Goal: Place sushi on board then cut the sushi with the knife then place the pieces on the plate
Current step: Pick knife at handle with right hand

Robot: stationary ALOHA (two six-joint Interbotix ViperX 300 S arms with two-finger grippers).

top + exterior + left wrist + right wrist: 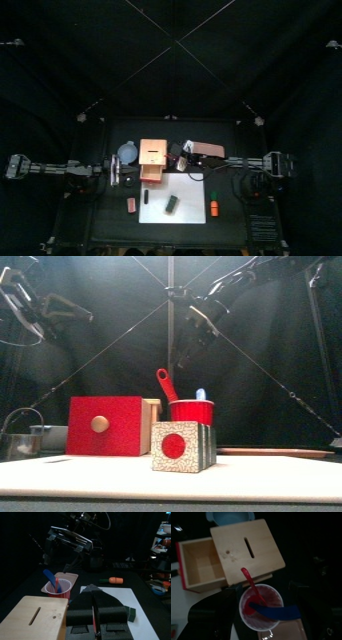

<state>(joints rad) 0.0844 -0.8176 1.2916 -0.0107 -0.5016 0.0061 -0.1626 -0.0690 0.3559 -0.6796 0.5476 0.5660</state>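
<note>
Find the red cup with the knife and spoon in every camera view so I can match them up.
Top view: red cup, just right of the wooden box.
Front view: centre, behind the sushi roll, right of the box's red drawer front.
Left wrist view: beside the box's far corner, blue knife in it.
Right wrist view: next to the box, red spoon showing too.
Shared landmark: the wooden box, beside the cup throughout.
</note>
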